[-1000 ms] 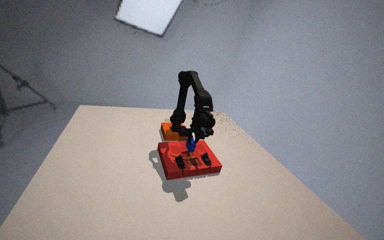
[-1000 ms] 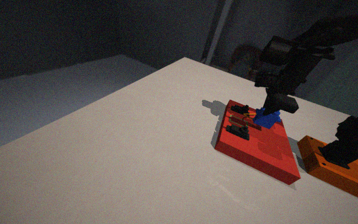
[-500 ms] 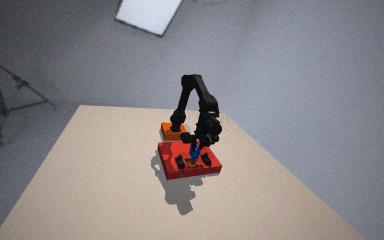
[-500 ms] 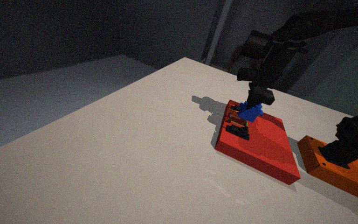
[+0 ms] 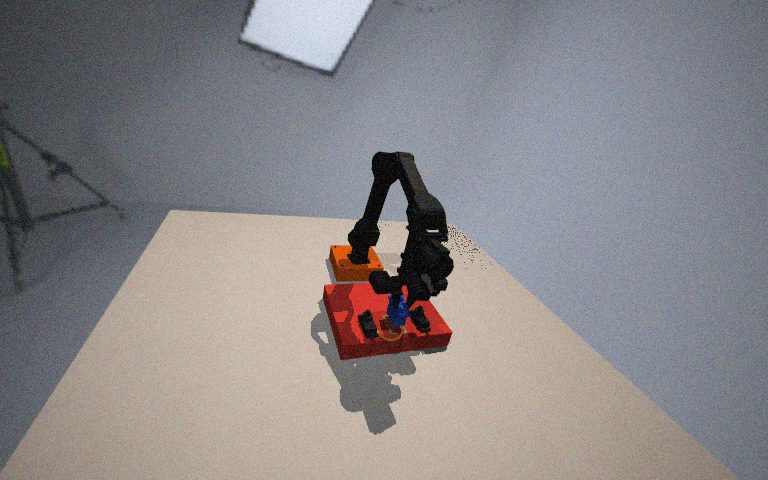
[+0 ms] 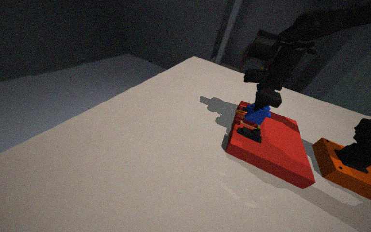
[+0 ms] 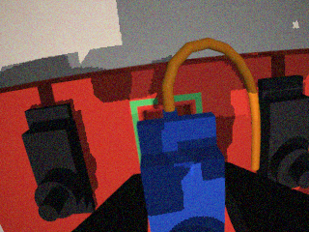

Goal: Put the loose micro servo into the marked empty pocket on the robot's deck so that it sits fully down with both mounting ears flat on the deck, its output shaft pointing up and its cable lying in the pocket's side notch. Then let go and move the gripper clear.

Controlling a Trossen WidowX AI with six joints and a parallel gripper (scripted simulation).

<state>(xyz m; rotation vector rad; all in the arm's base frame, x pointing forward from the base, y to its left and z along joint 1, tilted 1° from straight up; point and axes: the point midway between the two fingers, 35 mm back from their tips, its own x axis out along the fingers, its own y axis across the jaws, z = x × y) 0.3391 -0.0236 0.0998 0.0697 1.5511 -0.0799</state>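
Note:
The blue micro servo (image 5: 398, 313) (image 6: 257, 114) (image 7: 203, 188) is held in my gripper (image 5: 399, 302) (image 7: 182, 179), which is shut on it. It is above the red deck (image 5: 362, 292) (image 6: 284, 137) (image 7: 111, 159) and looks tilted in the exterior view. The green outline (image 7: 135, 126) of the pocket shows beyond and left of the servo in the wrist view; the servo body hides the rest. The servo's round output boss is partly cut off at the wrist view's bottom. The orange cable (image 7: 208, 43) arcs forward over the deck's edge side and back to the right.
Black servos stand on both sides of the pocket, the left one (image 5: 367, 324) (image 7: 55, 159) and the right one (image 5: 420, 319) (image 7: 290, 126), close to my fingers. The orange arm base (image 5: 356, 273) (image 6: 344, 170) is behind the deck on the pale table (image 5: 226, 339) (image 6: 136, 164).

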